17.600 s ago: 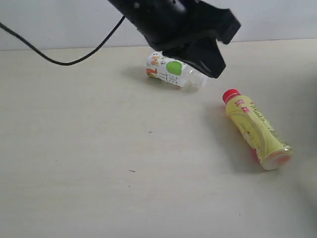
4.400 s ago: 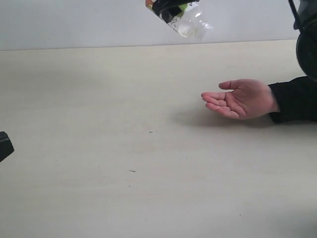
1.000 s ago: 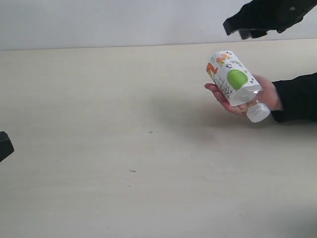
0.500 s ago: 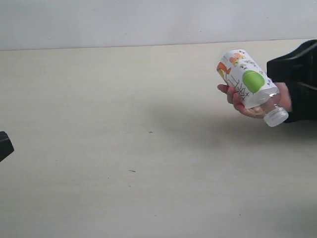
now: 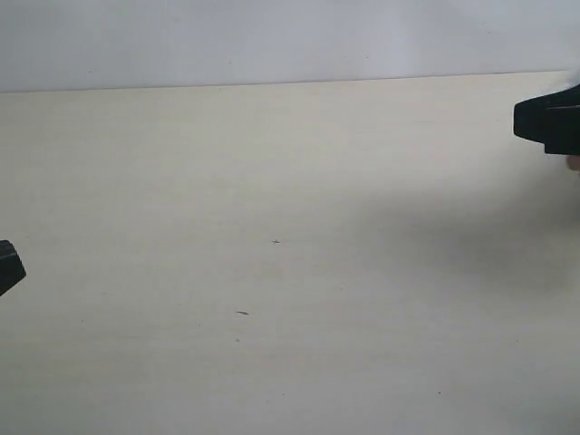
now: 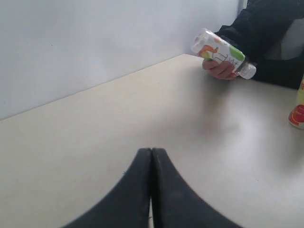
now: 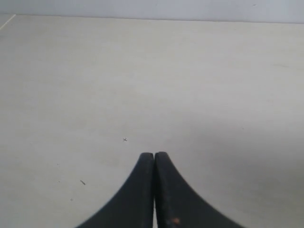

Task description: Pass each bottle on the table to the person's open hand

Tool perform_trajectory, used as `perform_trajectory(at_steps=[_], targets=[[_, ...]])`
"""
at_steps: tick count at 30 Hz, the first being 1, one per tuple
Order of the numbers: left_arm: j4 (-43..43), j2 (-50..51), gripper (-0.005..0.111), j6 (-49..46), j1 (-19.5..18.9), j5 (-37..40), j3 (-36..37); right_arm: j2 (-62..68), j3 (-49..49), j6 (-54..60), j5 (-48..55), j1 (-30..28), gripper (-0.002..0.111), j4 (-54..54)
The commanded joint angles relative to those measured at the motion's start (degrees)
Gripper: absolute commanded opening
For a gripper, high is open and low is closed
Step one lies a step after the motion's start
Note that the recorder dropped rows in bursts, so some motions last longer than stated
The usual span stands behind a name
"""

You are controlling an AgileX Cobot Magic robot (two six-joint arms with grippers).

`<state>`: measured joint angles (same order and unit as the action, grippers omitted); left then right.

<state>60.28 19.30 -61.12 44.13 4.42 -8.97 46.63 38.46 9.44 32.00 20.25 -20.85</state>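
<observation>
The left pincer [image 6: 152,153] is shut tight, with its two black fingers [image 6: 135,190] pressed flat against each other. It hangs over the pale bench [image 6: 95,128]. Well away from it, close to where the bench meets the grey wall [image 6: 71,42], the person's hand [image 6: 219,70] holds a clear bottle [image 6: 219,48] with a green and white label. The bottle lies slanted across the hand, and its cap end points toward the black sleeve [image 6: 266,33]. Near the hand, right at the edge of the left wrist view, sits a yellow bottle [image 6: 299,97] with a red end. Only a thin slice of it shows, so the red part may be its cap or its bottom. The right pincer [image 7: 154,155] is shut too, finger against finger, and it hangs over the bench near a few tiny dark specks [image 7: 125,139]. In the exterior view a black robot part [image 5: 549,127] pokes in at the right edge. A smaller black bit [image 5: 8,269] shows at the left edge. Most of the hand and both bottles are out of that view.
</observation>
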Motion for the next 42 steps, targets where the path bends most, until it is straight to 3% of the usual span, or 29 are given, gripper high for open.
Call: perform_trajectory(at_steps=[1, 9, 16, 28, 33, 42], targets=[[0.1, -0.2, 0.000, 0.1, -0.1, -0.1, 0.1, -2.6, -0.2, 0.0, -0.4, -0.3, 0.000, 0.2], [0.1, -0.2, 0.000, 0.1, -0.1, -0.1, 0.1, -16.7, -0.6, 2.8, -1.6, -0.3, 0.000, 6.8], [0.1, -0.2, 0.000, 0.1, -0.1, -0.1, 0.1, -33.3, -8.2, 5.8, -5.9, -0.3, 0.000, 7.4], [0.1, -0.2, 0.000, 0.1, -0.1, -0.1, 0.1, -38.0, -22.8, 6.0, -17.3, -0.7, 0.000, 12.1], [0.1, -0.2, 0.000, 0.1, -0.1, -0.1, 0.1, -40.5, -29.7, 5.6, -23.7, -5.7, 0.000, 11.8], [0.1, -0.2, 0.000, 0.1, -0.1, -0.1, 0.1, -46.4, -36.9, 5.5, -25.8, -16.3, 0.000, 11.8]])
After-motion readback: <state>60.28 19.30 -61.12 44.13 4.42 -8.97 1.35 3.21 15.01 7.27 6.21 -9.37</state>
